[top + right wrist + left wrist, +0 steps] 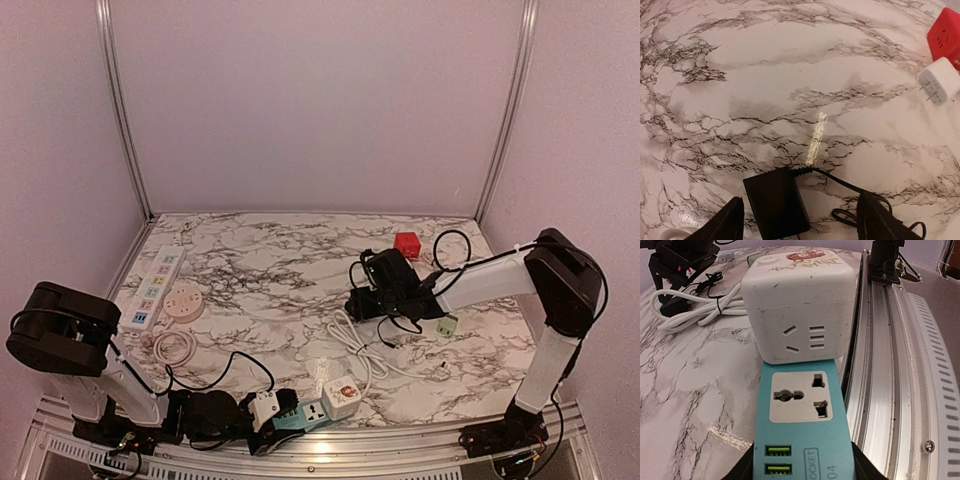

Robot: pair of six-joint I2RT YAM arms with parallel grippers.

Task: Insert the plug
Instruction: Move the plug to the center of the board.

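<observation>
Black plug [776, 204], cord end facing away, inside spread right hand [801, 196]; left hand [805, 466] clamps teal strip [800, 436]

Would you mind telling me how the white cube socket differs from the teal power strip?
The white cube socket is boxy with a cartoon print on top; the teal power strip is flat, long and has green USB ports. The cube sits on the far end of the teal strip; the strip is gripped between the left fingers. Both show outlet holes.

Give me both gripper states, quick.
Left gripper: closed on the teal socket strip.
Right gripper: open, straddling the black adapter without clamping it.
</observation>
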